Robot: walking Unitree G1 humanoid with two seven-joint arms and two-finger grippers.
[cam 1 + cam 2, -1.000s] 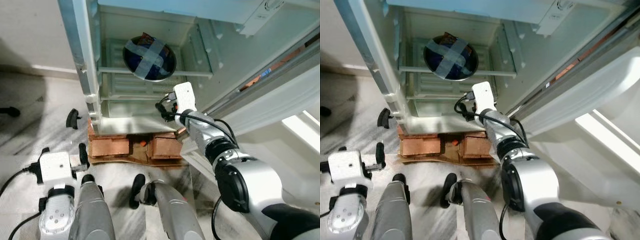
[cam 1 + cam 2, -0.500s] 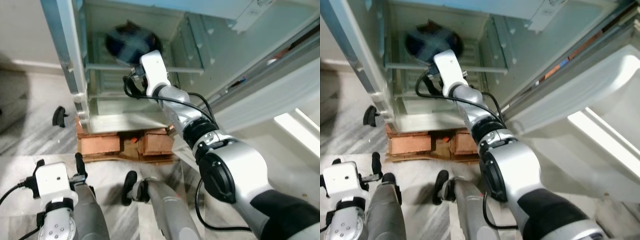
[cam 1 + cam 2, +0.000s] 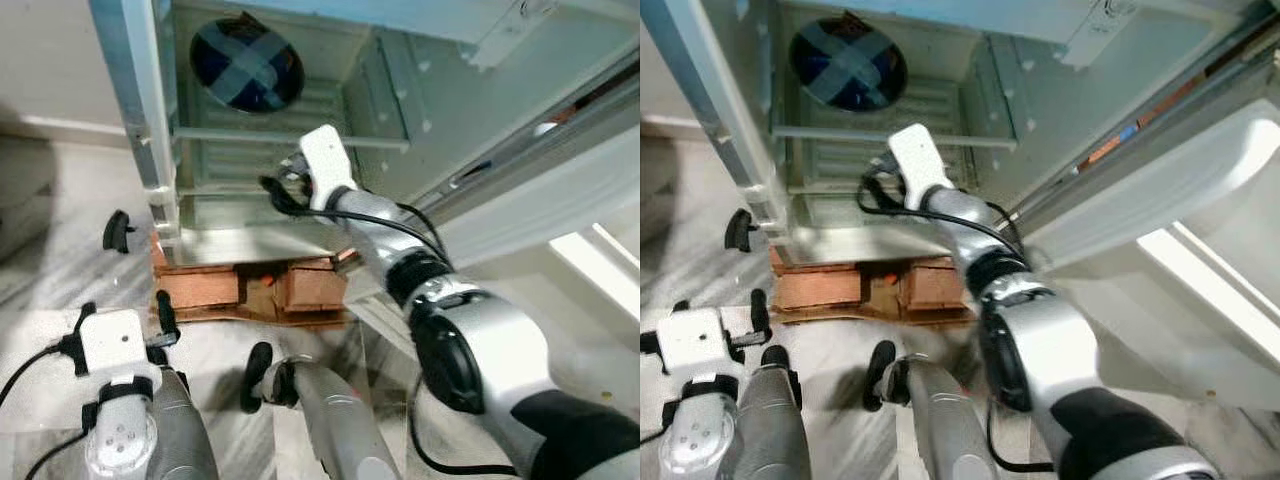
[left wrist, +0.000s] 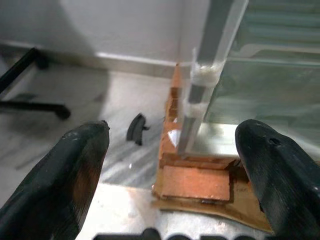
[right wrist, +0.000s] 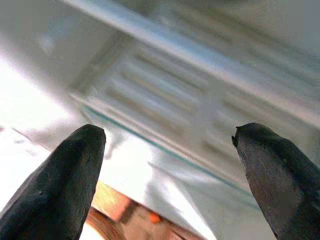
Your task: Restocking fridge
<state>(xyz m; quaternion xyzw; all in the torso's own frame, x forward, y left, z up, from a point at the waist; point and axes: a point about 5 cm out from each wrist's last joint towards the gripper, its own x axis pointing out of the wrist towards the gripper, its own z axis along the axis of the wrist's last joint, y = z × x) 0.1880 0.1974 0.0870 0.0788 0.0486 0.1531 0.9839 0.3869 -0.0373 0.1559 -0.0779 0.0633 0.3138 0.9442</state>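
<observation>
Right tool [image 5: 165, 150] withdrawn from blue taped bowl [image 3: 246, 66] on fridge shelf [image 3: 290, 135], fingers spread, empty; no legible writing.

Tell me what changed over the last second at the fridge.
The right pincer reached up to the blue bowl on the fridge shelf half a second ago, then drew back down below the shelf, open and empty. The bowl stayed on the shelf. The left pincer hangs open near the floor as before, and the fridge stands on its bricks, unchanged. The camera shifted a little.
</observation>
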